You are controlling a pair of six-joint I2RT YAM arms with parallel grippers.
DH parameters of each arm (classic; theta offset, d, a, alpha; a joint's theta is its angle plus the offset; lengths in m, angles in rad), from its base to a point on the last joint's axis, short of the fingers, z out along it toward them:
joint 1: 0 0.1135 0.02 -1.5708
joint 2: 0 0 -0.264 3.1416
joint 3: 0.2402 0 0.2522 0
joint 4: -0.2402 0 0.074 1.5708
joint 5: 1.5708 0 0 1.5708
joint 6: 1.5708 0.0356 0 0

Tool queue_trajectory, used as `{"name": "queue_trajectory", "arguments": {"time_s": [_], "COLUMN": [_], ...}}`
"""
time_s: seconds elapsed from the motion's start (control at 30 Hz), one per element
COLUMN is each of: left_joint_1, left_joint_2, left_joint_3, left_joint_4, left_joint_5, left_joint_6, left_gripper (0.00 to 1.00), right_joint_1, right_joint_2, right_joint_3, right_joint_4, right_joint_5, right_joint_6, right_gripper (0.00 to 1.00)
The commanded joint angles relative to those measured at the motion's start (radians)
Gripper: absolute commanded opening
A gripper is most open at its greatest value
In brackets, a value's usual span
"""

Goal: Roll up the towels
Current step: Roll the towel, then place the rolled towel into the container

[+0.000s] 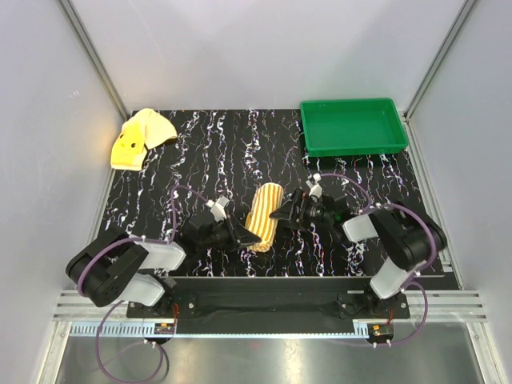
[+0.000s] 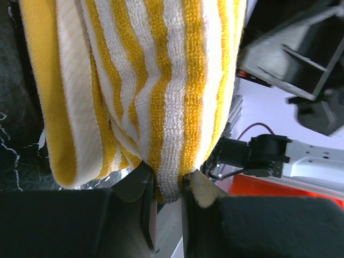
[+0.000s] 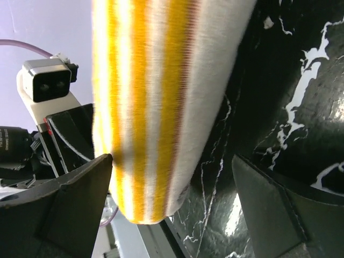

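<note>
we are finishing the first towel: the orange-and-cream striped towel (image 1: pixel 265 216) lies rolled in the middle of the table (image 1: pixel 200 160), our left hand (image 2: pixel 169 185) clamped on its loose edge, our right hand (image 1: pixel 286 210) spread wide around the roll. next, we judge, let go gently, then reach for the yellow towel (image 1: pixel 140 138), crumpled in the far left corner.

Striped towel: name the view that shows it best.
Top external: the whole striped towel shows, rolled, between both arms. Left wrist shows only folds, its edge pinched by the left fingers. Right wrist shows one blurred end between the open right fingers.
</note>
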Motion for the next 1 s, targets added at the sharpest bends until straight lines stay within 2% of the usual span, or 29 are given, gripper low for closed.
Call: {"name": "queue_trajectory", "arguments": {"time_s": [0.0, 0.17, 0.33, 0.53, 0.67, 0.7, 0.83, 0.9, 0.97], "left_joint_1": [0.03, 0.064, 0.078, 0.092, 0.09, 0.092, 0.092, 0.09, 0.09], "left_joint_2": [0.045, 0.156, 0.32, 0.507, 0.546, 0.543, 0.468, 0.423, 0.345], "left_joint_3": [-0.043, -0.08, -0.117, -0.134, -0.137, -0.137, -0.128, -0.116, -0.09], "left_joint_4": [0.116, 0.28, 0.507, 0.76, 0.813, 0.805, 0.686, 0.606, 0.454], "left_joint_5": [0.076, 0.125, 0.16, 0.186, 0.188, 0.188, 0.185, 0.181, 0.174], "left_joint_6": [-0.061, -0.115, -0.188, -0.274, -0.29, -0.284, -0.244, -0.198, -0.157], "left_gripper": [0.0, 0.0, 0.0, 0.0, 0.0, 0.0, 0.0, 0.0, 0.04], "right_joint_1": [0.013, 0.04, 0.079, 0.106, 0.111, 0.111, 0.132, 0.143, 0.156], "right_joint_2": [0.109, 0.255, 0.349, 0.4, 0.416, 0.416, 0.395, 0.372, 0.332], "right_joint_3": [0.004, 0.012, 0.033, 0.061, 0.087, 0.095, 0.144, 0.168, 0.187], "right_joint_4": [0.296, 0.496, 0.602, 0.614, 0.594, 0.58, 0.447, 0.374, 0.277], "right_joint_5": [-0.065, -0.089, -0.102, -0.115, -0.117, -0.119, -0.129, -0.12, -0.105], "right_joint_6": [0.064, 0.124, 0.147, 0.144, 0.135, 0.13, 0.069, 0.031, -0.017], "right_gripper": [1.0, 1.0, 1.0, 1.0, 0.99, 0.94, 0.53, 0.44, 0.41]}}
